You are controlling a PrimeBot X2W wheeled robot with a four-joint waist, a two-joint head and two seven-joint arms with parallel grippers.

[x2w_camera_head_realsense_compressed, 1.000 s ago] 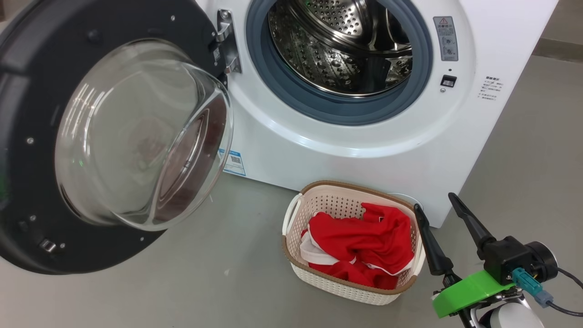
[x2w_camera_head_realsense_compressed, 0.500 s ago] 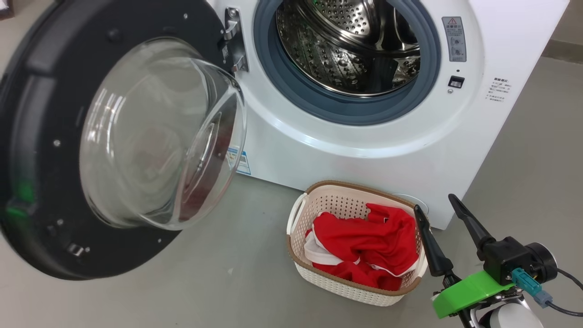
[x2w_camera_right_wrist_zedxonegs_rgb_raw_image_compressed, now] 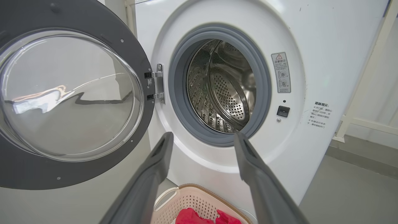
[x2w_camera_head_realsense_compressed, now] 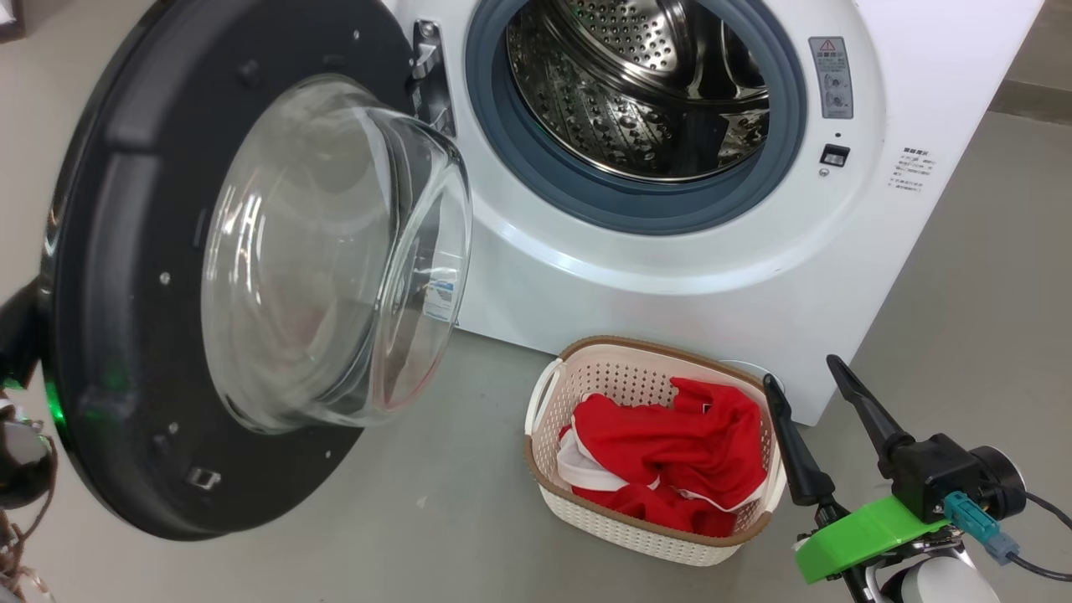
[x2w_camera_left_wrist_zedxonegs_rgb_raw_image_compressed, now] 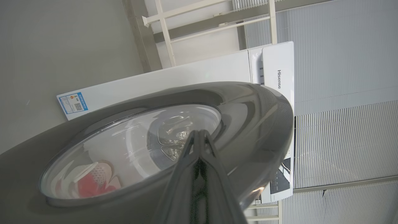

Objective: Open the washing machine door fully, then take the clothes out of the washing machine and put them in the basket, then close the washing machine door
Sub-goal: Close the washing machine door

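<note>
Head view: the washing machine door [x2w_camera_head_realsense_compressed: 209, 276] takes up the left half of the frame. It stands open, swung out on the hinge [x2w_camera_head_realsense_compressed: 427, 79] at the left of the opening, with its clear glass bowl bulging toward the centre. The washing machine [x2w_camera_head_realsense_compressed: 754, 276] fills the upper right, its grey rubber ring [x2w_camera_head_realsense_compressed: 502, 167] framing the perforated steel drum [x2w_camera_head_realsense_compressed: 636, 109]. On the grey floor [x2w_camera_head_realsense_compressed: 419, 502] at lower centre, close in front of the machine, sits the basket [x2w_camera_head_realsense_compressed: 636, 528], with the red clothes [x2w_camera_head_realsense_compressed: 670, 452] heaped inside it, white trim showing at their left edge.

At the lower right, the right gripper [x2w_camera_head_realsense_compressed: 799, 371] hovers just beside the basket's right rim. Its two dark fingers are spread wide and nothing is between them. In the right wrist view the same gripper [x2w_camera_right_wrist_zedxonegs_rgb_raw_image_compressed: 202, 134] points at the lower edge of the drum opening, fingers far apart and empty, above the basket [x2w_camera_right_wrist_zedxonegs_rgb_raw_image_compressed: 199, 188] and the clothes [x2w_camera_right_wrist_zedxonegs_rgb_raw_image_compressed: 192, 216] at the bottom of the frame.

In the left wrist view, the left gripper [x2w_camera_left_wrist_zedxonegs_rgb_raw_image_compressed: 198, 133] has its fingers pressed together, holding nothing. They lie over the glossy outer face of the door [x2w_camera_left_wrist_zedxonegs_rgb_raw_image_compressed: 255, 118]; whether they touch it cannot be told. A blue label sticker [x2w_camera_left_wrist_zedxonegs_rgb_raw_image_compressed: 73, 103] shows at the left on the machine's white front.
</note>
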